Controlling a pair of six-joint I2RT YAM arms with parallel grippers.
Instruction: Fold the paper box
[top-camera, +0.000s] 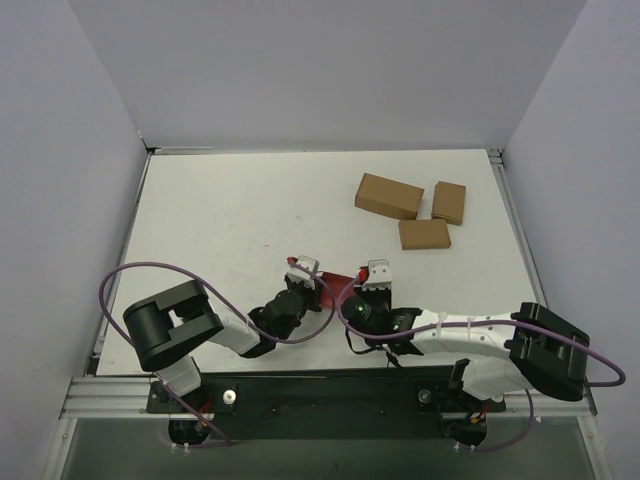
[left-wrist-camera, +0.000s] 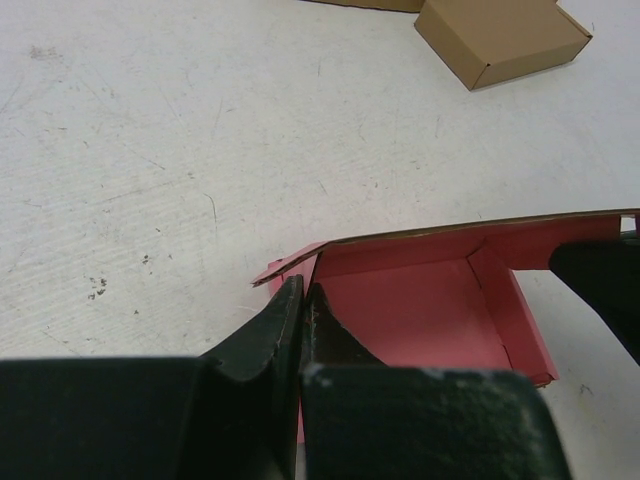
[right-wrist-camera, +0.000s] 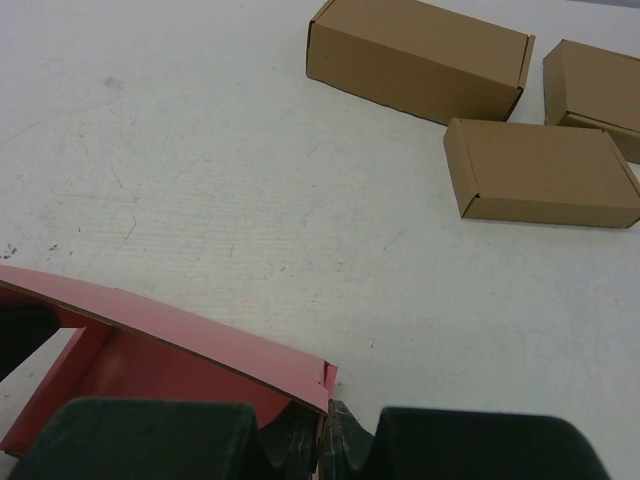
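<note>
Near the front edge of the white surface (top-camera: 230, 210), I hold the pink-red paper box (top-camera: 338, 287) between both arms, its walls partly raised around an open floor. The left claw (left-wrist-camera: 303, 292) is pinched shut on the box's left corner. The right claw (right-wrist-camera: 325, 425) is clamped on the right end of a bowed wall. Three brown cardboard boxes (top-camera: 388, 196) lie close together at the far right.
</note>
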